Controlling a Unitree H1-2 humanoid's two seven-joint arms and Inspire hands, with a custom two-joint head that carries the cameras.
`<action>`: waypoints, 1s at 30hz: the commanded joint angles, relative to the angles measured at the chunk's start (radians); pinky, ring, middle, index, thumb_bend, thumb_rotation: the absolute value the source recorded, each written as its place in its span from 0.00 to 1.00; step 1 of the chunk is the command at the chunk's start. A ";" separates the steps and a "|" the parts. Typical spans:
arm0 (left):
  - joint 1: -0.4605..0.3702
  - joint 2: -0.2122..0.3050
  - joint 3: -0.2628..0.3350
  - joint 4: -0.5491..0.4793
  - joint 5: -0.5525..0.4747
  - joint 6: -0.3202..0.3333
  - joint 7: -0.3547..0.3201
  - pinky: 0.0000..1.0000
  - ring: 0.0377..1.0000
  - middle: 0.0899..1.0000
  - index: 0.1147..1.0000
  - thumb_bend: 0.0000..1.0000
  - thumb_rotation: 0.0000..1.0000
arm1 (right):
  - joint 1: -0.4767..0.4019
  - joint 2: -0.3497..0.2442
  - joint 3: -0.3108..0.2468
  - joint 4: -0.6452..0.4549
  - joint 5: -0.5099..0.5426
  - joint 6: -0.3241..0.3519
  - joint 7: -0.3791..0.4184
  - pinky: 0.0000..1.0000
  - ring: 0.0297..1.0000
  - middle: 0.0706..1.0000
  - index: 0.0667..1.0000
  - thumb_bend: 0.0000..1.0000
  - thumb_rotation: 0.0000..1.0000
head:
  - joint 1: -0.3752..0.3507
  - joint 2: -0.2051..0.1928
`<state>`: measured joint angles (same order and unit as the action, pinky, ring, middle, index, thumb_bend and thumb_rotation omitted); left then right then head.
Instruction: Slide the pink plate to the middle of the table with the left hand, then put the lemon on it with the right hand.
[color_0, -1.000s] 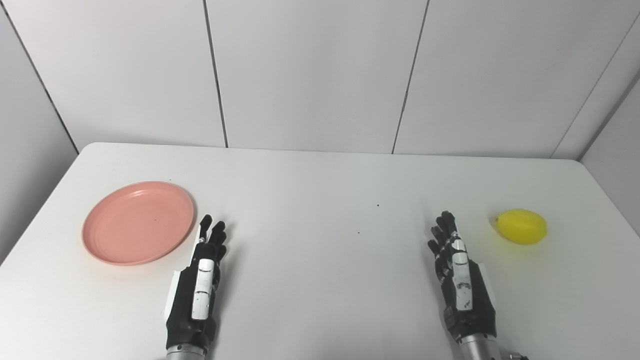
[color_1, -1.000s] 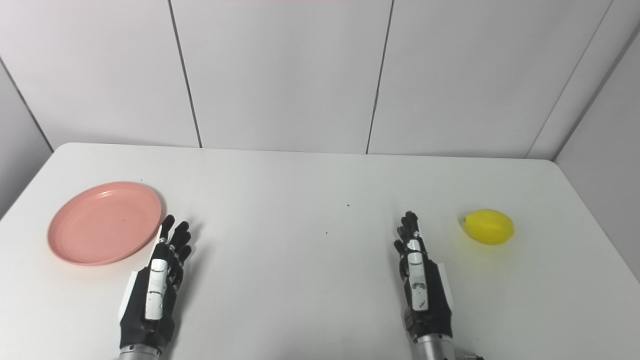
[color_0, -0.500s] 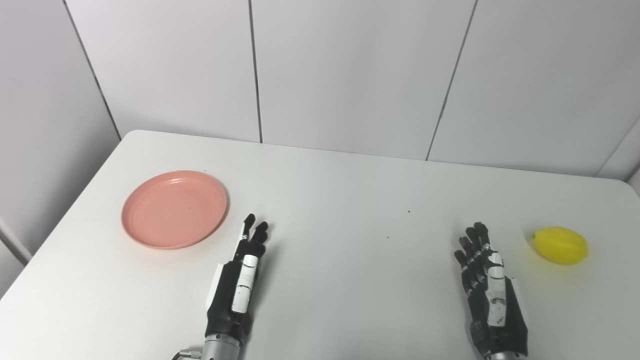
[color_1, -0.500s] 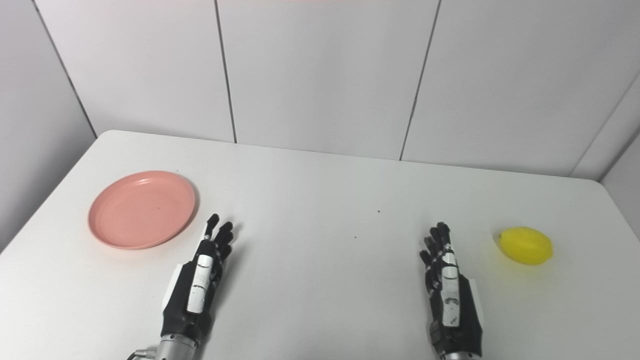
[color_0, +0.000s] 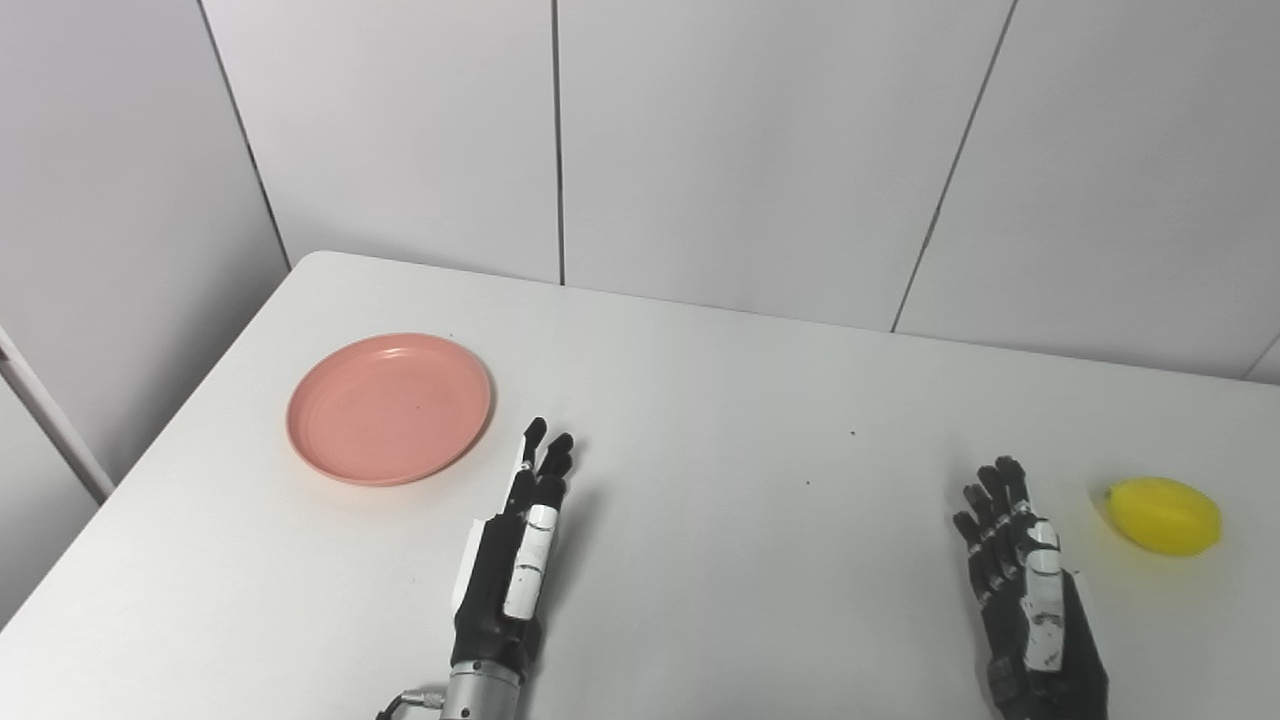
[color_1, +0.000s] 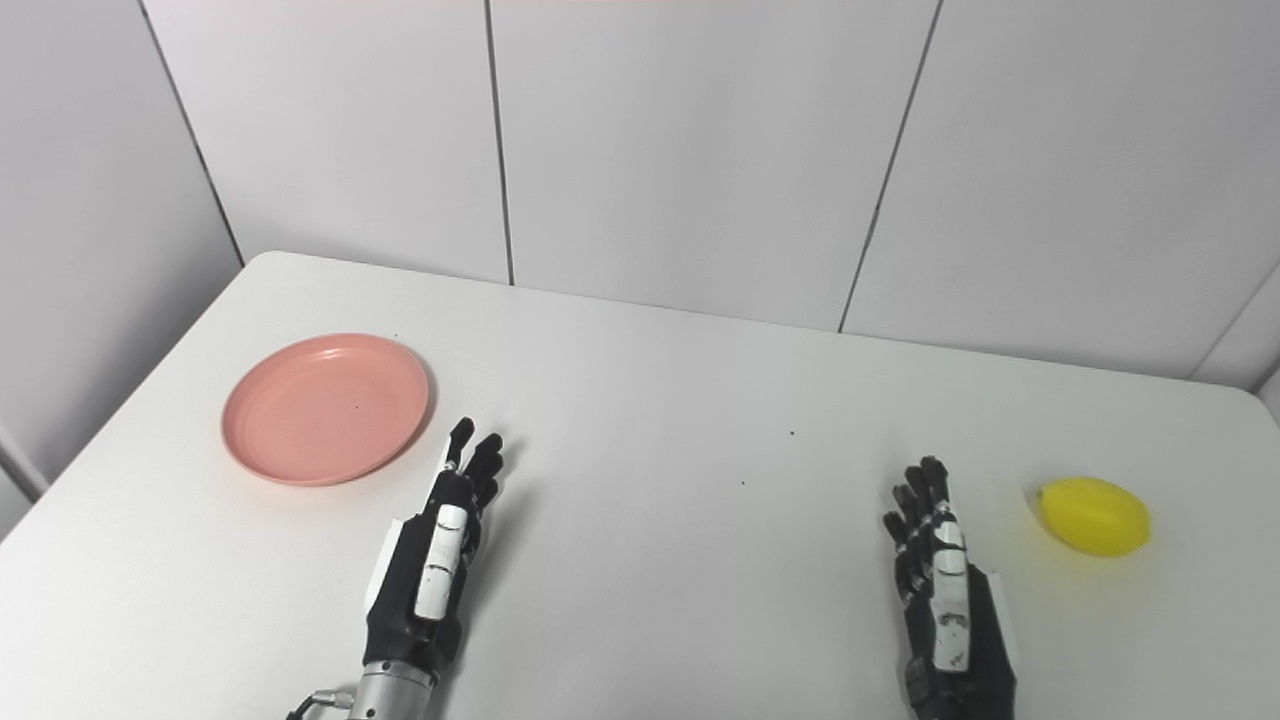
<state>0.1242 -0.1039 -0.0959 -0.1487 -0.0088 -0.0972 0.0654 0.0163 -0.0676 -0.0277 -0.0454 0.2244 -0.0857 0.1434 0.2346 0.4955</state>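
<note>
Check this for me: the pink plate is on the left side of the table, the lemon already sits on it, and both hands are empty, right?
Not quite. The lemon is not on the pink plate; the left eye view shows it lying on the table at the far right. The left hand and right hand are indeed empty.

Pretty sure this is a robot lab or test cell. Plain white wall panels (color_0: 750, 150) with thin dark seams are boxing in a bare white tabletop (color_0: 720, 400) along its far and left edges, and nothing homey is showing anywhere, so it's looking like a purpose-built testing booth.
</note>
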 joint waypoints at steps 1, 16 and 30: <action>0.035 -0.025 -0.006 0.023 0.021 -0.039 0.013 1.00 0.97 0.95 1.00 0.70 0.92 | 0.060 -0.022 -0.017 0.070 0.001 -0.037 0.015 1.00 1.00 1.00 1.00 0.78 1.00 | -0.001 0.001; 0.031 -0.042 -0.004 0.053 0.036 -0.058 0.011 1.00 0.97 0.95 1.00 0.69 0.94 | 0.055 -0.022 -0.027 0.090 0.016 -0.043 0.019 1.00 1.00 1.00 1.00 0.74 1.00 | 0.021 -0.025; 0.030 -0.023 0.028 0.010 -0.035 -0.042 -0.006 1.00 0.96 0.95 0.99 0.78 0.89 | 0.066 -0.001 -0.013 0.074 -0.005 -0.042 0.008 1.00 1.00 1.00 1.00 0.73 1.00 | -0.017 -0.026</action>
<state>0.1233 -0.1301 -0.0771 -0.1385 -0.0297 -0.1314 0.0687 0.0175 -0.0735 -0.0378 -0.0395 0.2222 -0.0910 0.1458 0.2209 0.4694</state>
